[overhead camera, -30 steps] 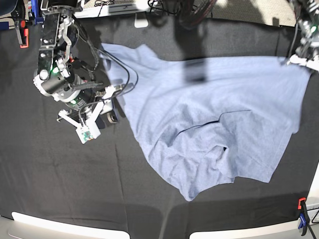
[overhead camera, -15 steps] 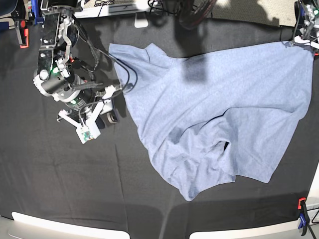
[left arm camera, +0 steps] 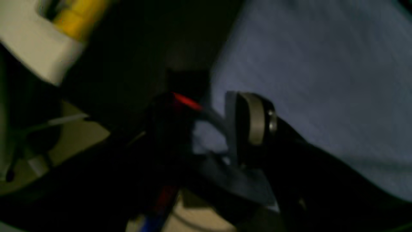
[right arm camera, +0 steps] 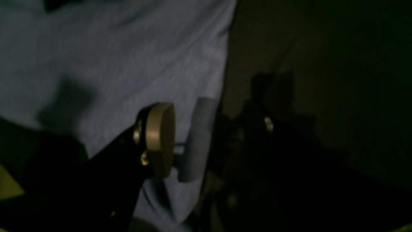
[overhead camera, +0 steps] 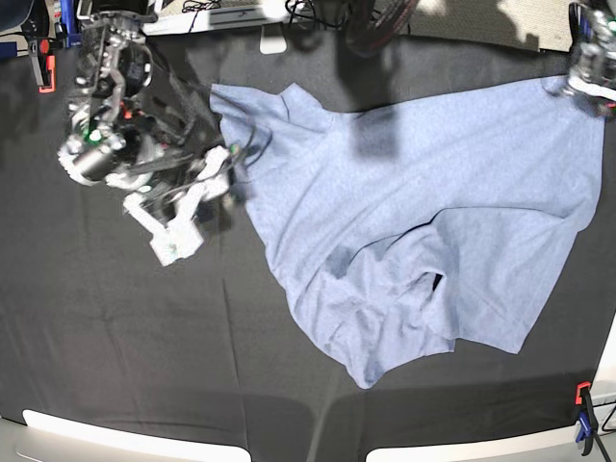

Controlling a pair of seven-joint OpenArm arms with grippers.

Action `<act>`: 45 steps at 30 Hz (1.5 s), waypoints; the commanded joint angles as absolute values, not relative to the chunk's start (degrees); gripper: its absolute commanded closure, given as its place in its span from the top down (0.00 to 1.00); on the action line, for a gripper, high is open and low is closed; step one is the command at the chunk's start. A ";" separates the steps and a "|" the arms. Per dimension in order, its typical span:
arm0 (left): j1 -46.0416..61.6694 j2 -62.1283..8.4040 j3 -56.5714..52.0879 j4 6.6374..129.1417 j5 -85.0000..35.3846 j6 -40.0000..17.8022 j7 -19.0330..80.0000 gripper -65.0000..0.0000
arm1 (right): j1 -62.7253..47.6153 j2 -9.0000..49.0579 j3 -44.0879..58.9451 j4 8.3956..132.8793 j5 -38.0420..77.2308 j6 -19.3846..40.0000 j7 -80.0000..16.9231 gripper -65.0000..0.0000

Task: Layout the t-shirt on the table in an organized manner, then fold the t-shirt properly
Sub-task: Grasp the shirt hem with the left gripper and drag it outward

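The light blue-grey t-shirt (overhead camera: 414, 212) lies spread over the middle and right of the table (overhead camera: 115, 337), plain side up, with rumpled folds near its lower middle. At the shirt's left edge, my right gripper (overhead camera: 225, 169) stands open. In the right wrist view the right gripper (right arm camera: 222, 135) straddles the shirt's (right arm camera: 112, 64) edge, jaws apart. My left gripper (overhead camera: 587, 82) sits at the shirt's far right corner. The blurred left wrist view shows it (left arm camera: 202, 119) open, with shirt cloth (left arm camera: 305, 64) under and beside its fingers.
An orange clamp (overhead camera: 43, 67) grips the far left edge of the table and an orange and blue clamp (overhead camera: 583, 414) the near right edge. Cables and equipment (overhead camera: 241, 12) lie beyond the far edge. Black cloth shows to the left of the shirt and in front of it.
The shirt's far right corner has been drawn up and outward, flattening the top edge. The left gripper has opened at that corner. The right arm has shifted slightly and widened its jaws.
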State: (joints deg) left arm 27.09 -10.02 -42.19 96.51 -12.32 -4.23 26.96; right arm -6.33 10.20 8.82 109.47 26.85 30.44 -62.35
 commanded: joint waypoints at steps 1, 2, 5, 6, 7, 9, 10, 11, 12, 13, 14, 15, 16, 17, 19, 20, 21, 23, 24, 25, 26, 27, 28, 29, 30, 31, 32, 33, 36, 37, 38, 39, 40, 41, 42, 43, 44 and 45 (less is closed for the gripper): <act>27.29 -11.38 -42.70 97.56 -13.52 -3.66 25.34 0.44 | -5.32 10.48 9.19 110.41 27.66 30.81 -60.51 0.50; 27.22 -12.08 -42.70 97.60 -14.31 -3.68 25.30 0.44 | -5.04 10.46 9.21 110.17 27.59 30.81 -60.27 0.50; 26.61 -14.02 -42.70 97.60 -15.33 -4.93 25.43 0.44 | -3.51 10.26 9.15 108.57 27.59 30.81 -60.14 0.50; 26.50 -14.55 -42.70 97.60 -15.35 -5.85 25.45 0.44 | -2.76 10.26 8.97 107.83 27.57 30.79 -59.88 0.50; 26.30 -15.00 -42.70 97.60 -15.62 -7.05 25.45 0.44 | -1.98 10.24 8.93 106.96 27.24 30.68 -59.48 0.50; 26.00 -15.62 -42.70 97.60 -17.52 -8.91 25.41 0.44 | 0.12 10.09 8.93 104.47 27.24 30.63 -59.00 0.50; 25.82 -15.70 -42.70 97.60 -18.55 -9.69 25.39 0.44 | 1.41 9.89 8.93 102.98 27.22 30.65 -58.83 0.50; 25.45 -15.75 -42.70 97.60 -19.59 -11.00 25.39 0.44 | 2.90 9.72 8.93 101.32 27.24 30.63 -58.81 0.50; 24.91 -15.79 -42.70 97.60 -20.75 -12.51 25.17 0.44 | 4.43 9.39 8.93 99.55 27.22 30.65 -58.87 0.50; 24.12 -15.77 -42.70 97.60 -21.69 -14.46 25.15 0.44 | 5.96 9.13 8.93 97.73 27.22 30.65 -58.94 0.50; 23.03 -15.77 -42.70 97.60 -21.78 -16.62 25.15 0.44 | 7.33 8.69 8.93 95.94 27.22 30.65 -58.98 0.50; 21.71 -15.77 -42.65 97.60 -21.74 -18.44 25.17 0.44 | 8.56 8.34 8.93 94.37 27.18 30.68 -59.16 0.50; 20.05 -15.77 -42.61 97.58 -21.71 -19.88 25.21 0.44 | 9.58 8.03 8.93 92.95 27.27 30.68 -59.31 0.50; 18.33 -15.79 -42.48 97.58 -21.54 -20.45 25.23 0.44 | 10.39 7.70 8.93 91.94 27.24 30.76 -59.35 0.50; 14.85 -16.47 -41.47 97.45 -21.56 -20.38 25.28 0.44 | 11.05 7.18 8.93 91.53 27.29 32.05 -59.29 0.50; 13.13 -17.04 -40.49 97.43 -21.54 -20.38 25.28 0.44 | 11.27 7.14 8.93 91.66 27.75 33.17 -59.27 0.50; 11.53 -17.74 -39.16 97.41 -21.52 -20.38 25.28 0.44 | 11.29 7.14 8.93 91.68 28.27 33.80 -59.31 0.50; 8.03 -19.51 -35.77 97.03 -20.91 -20.32 25.26 0.44 | 11.25 7.14 8.93 91.96 28.77 34.79 -59.37 0.50; 6.13 -20.40 -33.95 96.51 -20.69 -19.73 25.23 0.44 | 11.20 7.14 8.93 92.05 28.77 35.31 -59.42 0.50; 4.05 -21.23 -32.10 95.64 -20.38 -19.09 25.26 0.44 | 11.07 7.16 8.95 92.25 28.75 35.70 -59.40 0.50; 1.78 -22.04 -30.28 94.17 -19.70 -18.33 25.26 0.44 | 10.85 7.16 8.95 92.55 28.75 36.05 -59.40 0.50; -0.62 -22.87 -28.53 92.14 -19.38 -18.15 25.26 0.44 | 10.50 7.14 8.95 93.06 28.77 36.40 -59.37 0.50; -3.01 -23.62 -27.00 89.67 -19.46 -18.13 25.19 0.44 | 10.07 7.14 8.95 93.67 28.77 36.73 -59.40 0.50; -5.58 -24.32 -25.36 86.78 -19.62 -18.17 25.15 0.44 | 9.56 7.16 8.95 94.45 28.91 36.75 -59.37 0.50; -8.10 -25.04 -23.68 83.66 -19.59 -18.22 24.49 0.44 | 8.93 7.14 8.95 95.39 29.19 36.91 -59.40 0.50; -10.59 -25.78 -21.87 80.23 -19.59 -18.24 23.29 0.44 | 8.14 7.11 8.95 96.55 29.43 37.12 -59.40 0.50; -13.06 -26.44 -19.97 76.69 -19.59 -18.24 21.89 0.44 | 7.25 7.14 8.95 97.78 29.65 37.17 -59.40 0.50; -15.62 -27.03 -17.96 72.77 -19.59 -18.24 20.43 0.44 | 6.28 7.16 8.95 99.18 29.85 37.17 -59.40 0.50; -23.38 -27.88 -12.38 60.51 -19.11 -18.44 16.25 0.44 | 3.07 7.14 8.95 103.68 29.82 37.15 -59.42 0.50; -26.00 -27.81 -10.81 56.16 -17.61 -18.44 14.61 0.44 | 1.93 7.11 8.95 105.14 29.80 37.15 -59.44 0.50; -28.45 -27.77 -9.32 51.88 -16.08 -18.44 12.82 0.44 | 0.82 7.11 8.95 106.50 29.80 37.15 -59.44 0.50; -30.92 -27.79 -7.77 47.48 -14.96 -18.44 10.70 0.44 | -0.30 7.11 8.95 107.79 29.80 37.15 -59.44 0.50; -33.17 -27.81 -6.39 43.20 -14.13 -18.41 8.54 0.44 | -1.37 7.14 8.95 108.92 29.82 37.12 -59.44 0.50; -35.33 -27.81 -5.15 38.89 -13.37 -18.41 6.42 0.44 | -2.42 7.14 8.95 110.06 29.82 37.15 -59.44 0.50; -37.41 -27.81 -3.95 34.63 -12.49 -18.41 4.29 0.44 | -3.44 7.14 8.95 111.07 29.82 37.15 -59.46 0.50; -39.38 -27.81 -2.83 30.41 -11.70 -18.39 1.96 0.44 | -4.43 7.11 8.95 112.05 29.85 37.12 -59.46 0.50; -41.19 -27.81 -1.78 26.28 -11.33 -18.26 -0.47 0.44 | -5.37 7.11 8.95 112.99 29.85 37.10 -59.48 0.50; -42.81 -27.81 -0.82 22.28 -11.35 -18.26 -3.14 0.44 | -6.26 7.11 8.95 113.86 29.85 37.10 -59.46 0.50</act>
State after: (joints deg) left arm -40.93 -27.00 -0.64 21.02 -10.66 -18.17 -1.93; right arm -7.03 6.85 8.78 112.73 28.77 36.71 -60.64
